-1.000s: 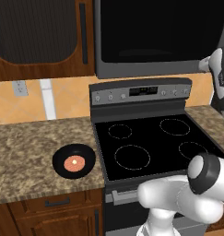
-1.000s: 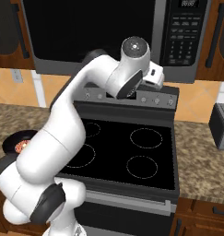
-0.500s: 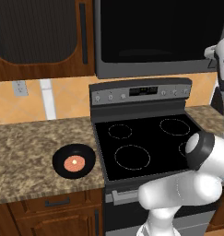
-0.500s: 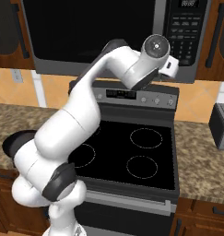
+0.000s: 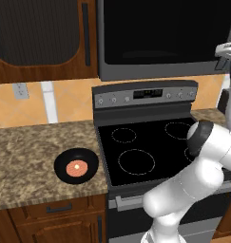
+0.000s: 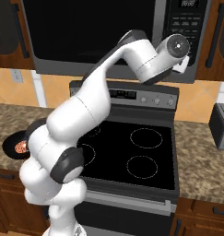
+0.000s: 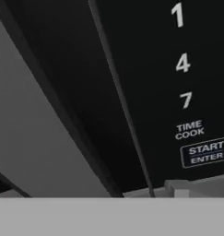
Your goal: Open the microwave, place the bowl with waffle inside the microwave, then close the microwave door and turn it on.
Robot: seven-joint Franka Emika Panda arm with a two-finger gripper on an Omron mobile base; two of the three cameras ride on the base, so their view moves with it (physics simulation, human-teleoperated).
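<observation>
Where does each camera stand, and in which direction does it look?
Left base view: behind the arm, to its left, facing the stove, the bowl with the waffle and the microwave; arm at lower right.
Right base view: behind, to its right, same stove and microwave; arm from lower left.
Hand view: on the hand, close to the microwave's keypad.
Both base views share stove, microwave, bowl.

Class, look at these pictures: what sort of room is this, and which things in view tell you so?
A home kitchen, it seems: a glass-top stove under a wall-mounted microwave, with a speckled stone counter and wooden cabinets beside them.
</observation>
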